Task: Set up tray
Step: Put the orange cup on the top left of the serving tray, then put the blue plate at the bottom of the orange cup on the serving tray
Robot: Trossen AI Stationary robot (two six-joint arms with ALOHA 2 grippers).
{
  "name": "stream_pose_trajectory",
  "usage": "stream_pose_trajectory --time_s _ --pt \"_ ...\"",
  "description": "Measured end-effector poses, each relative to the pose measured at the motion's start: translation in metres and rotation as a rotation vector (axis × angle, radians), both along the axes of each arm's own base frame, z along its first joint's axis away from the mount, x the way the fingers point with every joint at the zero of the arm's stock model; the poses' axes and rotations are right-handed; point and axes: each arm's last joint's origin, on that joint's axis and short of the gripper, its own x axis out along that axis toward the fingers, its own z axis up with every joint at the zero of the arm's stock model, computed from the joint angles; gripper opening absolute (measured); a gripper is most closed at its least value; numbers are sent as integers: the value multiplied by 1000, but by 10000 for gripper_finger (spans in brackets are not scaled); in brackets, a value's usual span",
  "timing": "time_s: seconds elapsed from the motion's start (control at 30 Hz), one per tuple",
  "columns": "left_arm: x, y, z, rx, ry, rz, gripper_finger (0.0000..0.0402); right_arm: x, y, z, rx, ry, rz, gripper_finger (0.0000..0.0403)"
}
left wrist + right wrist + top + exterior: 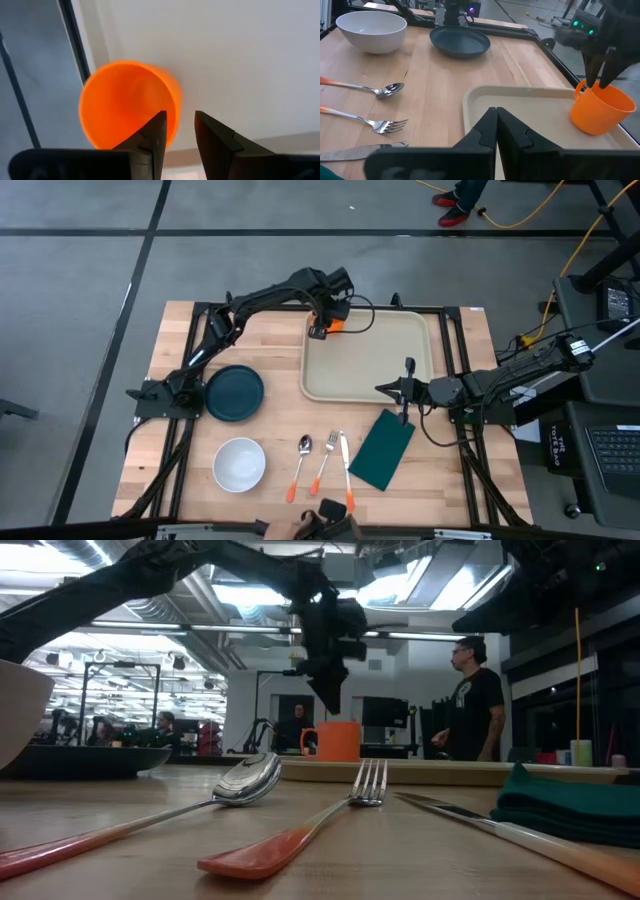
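Note:
The beige tray (pixel 400 350) lies on the wooden table at the far right of centre. An orange cup (pixel 337 326) (pixel 600 110) stands upright on its base in the tray's far left corner. My left gripper (pixel 180 114) (pixel 601 82) hangs just above the cup's rim on its handle side, pointing down. Its fingers are open with nothing between them. My right gripper (pixel 496 120) (pixel 405 388) is shut and hovers over the tray's near right part, empty.
On the wood near the tray lie a dark teal plate (pixel 234 393), a white bowl (pixel 239 464), a spoon (pixel 303 455), a fork (pixel 325 458), a knife (pixel 346 465) and a dark green napkin (pixel 383 448). A person (pixel 475 700) stands in the room behind.

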Motion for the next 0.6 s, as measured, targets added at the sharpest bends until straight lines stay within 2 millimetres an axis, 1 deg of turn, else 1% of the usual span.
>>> stream_pose_trajectory --time_s 0.13,0.33,0.4,0.43,0.5,0.6 --pt "-1 -10 17 21 -26 9 96 0 0 0 0 0 0 12" --pt "-9 -31 56 118 -66 1 95 0 0 0 -1 1 0 12" --pt "-14 -40 68 107 -83 1 95 0 0 0 0 1 0 12" --pt "-17 -44 73 73 -102 17 92 0 0 0 2 4 -1 12" --pt "-20 -51 82 -11 -150 22 75 0 0 -1 0 14 2 12" --pt "-21 -60 90 -75 -210 -9 23 -1 0 -3 -3 36 5 12"
